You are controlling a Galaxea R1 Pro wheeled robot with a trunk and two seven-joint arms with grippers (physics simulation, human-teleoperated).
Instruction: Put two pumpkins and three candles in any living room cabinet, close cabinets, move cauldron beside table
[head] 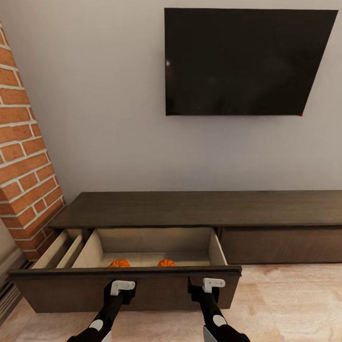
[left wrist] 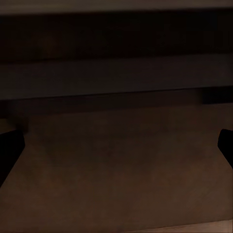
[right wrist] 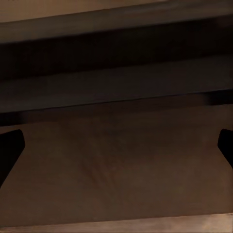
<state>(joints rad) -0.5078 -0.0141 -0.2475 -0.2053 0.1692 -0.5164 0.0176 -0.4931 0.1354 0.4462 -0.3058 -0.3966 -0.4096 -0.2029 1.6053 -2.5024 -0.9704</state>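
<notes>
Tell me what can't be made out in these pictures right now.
- Head view: the drawer front hides the lower halves of both pumpkins and any candles.
- Head view: fingers of the left gripper and right gripper face away.
- Wrist views: dim, blurred wood.

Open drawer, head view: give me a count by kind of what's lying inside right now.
Pumpkins: 2, one and another, both partly hidden behind the drawer front.
Candles: 0 visible.
Total: 2

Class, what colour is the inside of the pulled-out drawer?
Pale beige, against the dark-brown front of the drawer; the head view shows it best.
</notes>
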